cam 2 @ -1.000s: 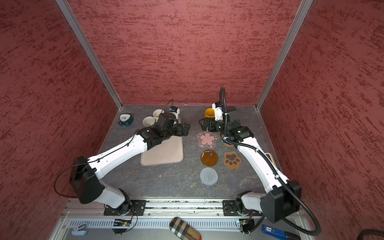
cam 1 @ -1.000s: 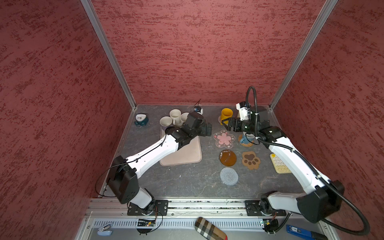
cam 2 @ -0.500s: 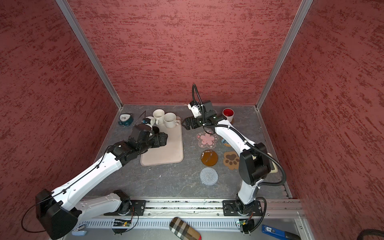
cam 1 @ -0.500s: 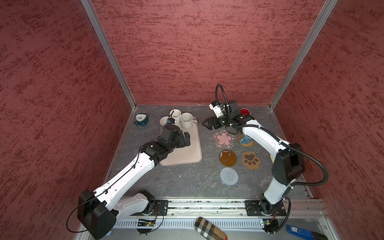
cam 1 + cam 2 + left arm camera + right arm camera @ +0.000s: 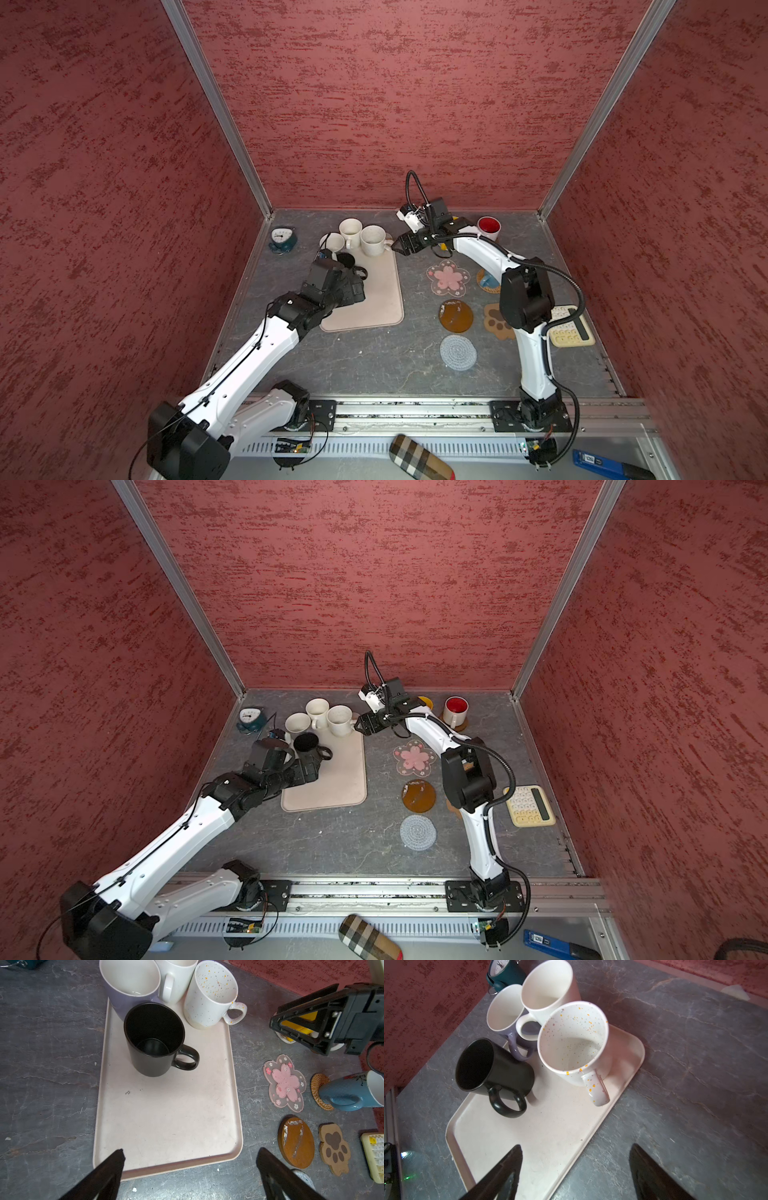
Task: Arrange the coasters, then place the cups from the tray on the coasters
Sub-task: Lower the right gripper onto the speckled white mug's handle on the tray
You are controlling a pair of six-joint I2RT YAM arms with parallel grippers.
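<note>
The beige tray (image 5: 376, 305) holds several cups at its far end: a black mug (image 5: 154, 1041), a speckled white mug (image 5: 573, 1043), a lavender mug (image 5: 505, 1009) and a plain white mug (image 5: 548, 987). My right gripper (image 5: 576, 1145) hangs open over the tray's far right corner, just short of the speckled mug's handle (image 5: 386, 247). My left gripper (image 5: 191, 1151) is open above the tray's near end, facing the black mug. Right of the tray lie the coasters: pink flower (image 5: 448, 277), brown disc (image 5: 456, 316), paw-print (image 5: 333, 1148) and grey-blue crochet (image 5: 458, 352).
A blue mug (image 5: 351, 1093) stands on a tan rattan coaster (image 5: 316, 1093). A red-inside mug (image 5: 456, 709) sits on a brown disc at the back right. The yellow mug (image 5: 301, 1023) is behind the right arm. There is a teal clock (image 5: 281, 240) back left and a calculator (image 5: 530, 806) to the right.
The right arm swung left from the yellow mug to the tray's far right corner, and its jaws narrowed slightly. The left arm drew back from the mugs to the tray's near end.
</note>
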